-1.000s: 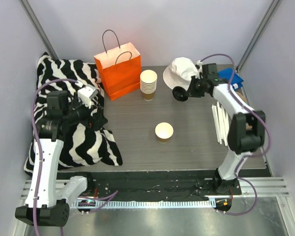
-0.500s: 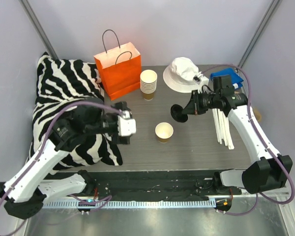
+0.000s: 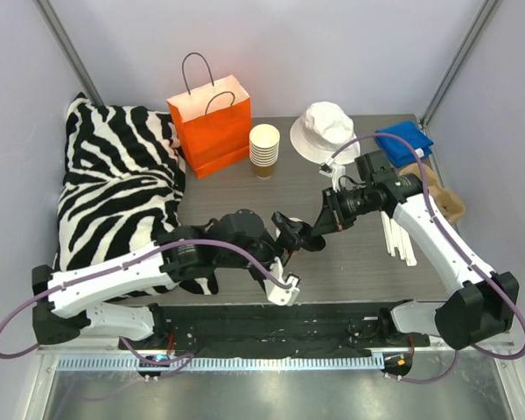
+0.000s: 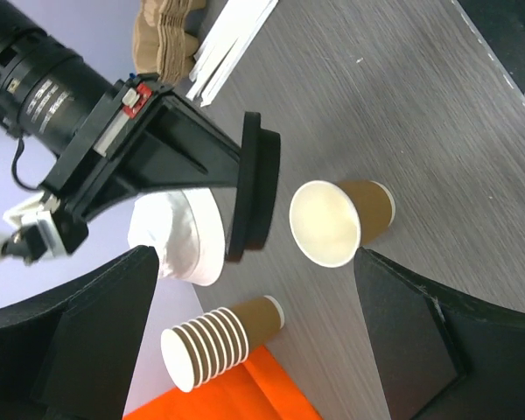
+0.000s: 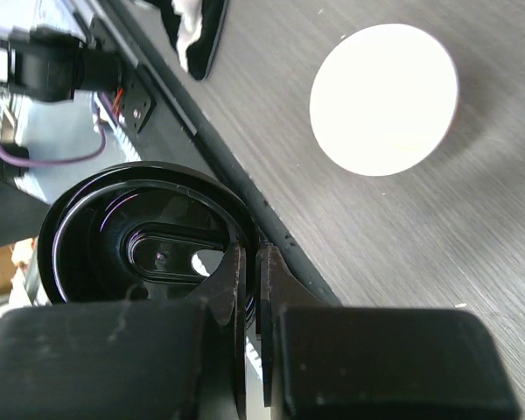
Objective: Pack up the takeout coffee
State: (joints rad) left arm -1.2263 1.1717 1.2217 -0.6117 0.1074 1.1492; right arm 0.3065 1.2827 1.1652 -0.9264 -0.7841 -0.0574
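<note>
The takeout coffee cup (image 4: 337, 223), tan-brown with a cream inside, stands open-topped on the grey table, well below my left gripper's (image 4: 252, 255) wide-open fingers (image 4: 96, 332). In the top view my left gripper (image 3: 289, 231) hides the cup. My right gripper (image 3: 324, 221) is shut on the rim of the round black lid (image 4: 254, 188), held on edge beside the cup and apart from it. In the right wrist view the lid (image 5: 140, 245) sits pinched in my right gripper (image 5: 252, 254), and the cup's mouth (image 5: 385, 98) lies beyond.
An orange paper bag (image 3: 212, 122) stands at the back. A stack of lidless cups (image 3: 264, 149) and a white bucket hat (image 3: 325, 131) are beside it. A blue cloth (image 3: 402, 143), white sticks (image 3: 394, 232) and a pulp carrier (image 3: 442, 197) lie right. A zebra pillow (image 3: 114, 175) fills the left.
My left arm swung from over the pillow to the table's middle, its open gripper now well above the cup. My right gripper carried the lid from the hat down-left to beside the cup.
</note>
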